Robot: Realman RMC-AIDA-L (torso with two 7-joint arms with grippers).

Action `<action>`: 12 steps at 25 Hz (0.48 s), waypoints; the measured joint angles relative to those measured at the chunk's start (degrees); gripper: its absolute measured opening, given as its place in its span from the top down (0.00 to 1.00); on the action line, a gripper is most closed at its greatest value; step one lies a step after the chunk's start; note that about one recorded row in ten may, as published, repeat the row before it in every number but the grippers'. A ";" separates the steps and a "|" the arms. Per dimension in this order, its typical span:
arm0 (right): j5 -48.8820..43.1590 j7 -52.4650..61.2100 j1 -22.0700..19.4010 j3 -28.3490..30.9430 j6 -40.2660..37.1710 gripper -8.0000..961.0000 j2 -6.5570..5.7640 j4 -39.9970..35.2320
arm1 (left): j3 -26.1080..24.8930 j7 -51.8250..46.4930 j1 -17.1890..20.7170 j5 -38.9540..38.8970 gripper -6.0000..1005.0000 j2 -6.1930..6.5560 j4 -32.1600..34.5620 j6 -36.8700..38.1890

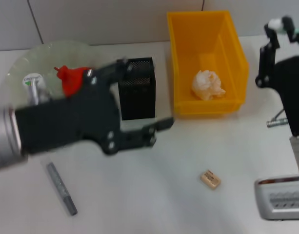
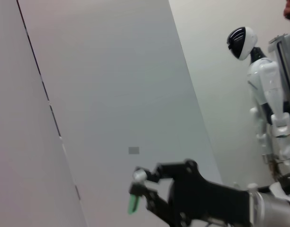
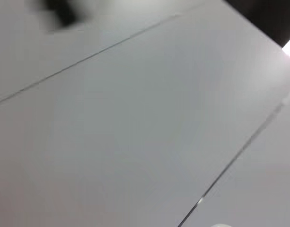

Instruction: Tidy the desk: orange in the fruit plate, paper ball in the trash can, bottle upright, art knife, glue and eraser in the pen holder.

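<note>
Trash can (image 1: pixel 181 63) already has the paper ball (image 1: pixel 208 84) in it, and the orange (image 1: pixel 71 80) sits on the fruit plate (image 1: pixel 22 68). Left pincer (image 1: pixel 142 129) is spread wide and empty by the pen holder (image 1: pixel 137 90). Right pincer (image 1: pixel 281 27) pinches the glue (image 1: pixel 291 29), which looks light and stiff, so mid-body should do. The eraser (image 1: pixel 210 179) is loose on the tabletop (image 1: pixel 164 204).
</note>
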 joint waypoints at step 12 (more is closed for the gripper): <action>-1.95 34.70 5.61 2.29 4.02 0.79 -5.38 7.91 | -5.39 14.72 -1.55 -9.85 0.20 0.26 -28.81 10.46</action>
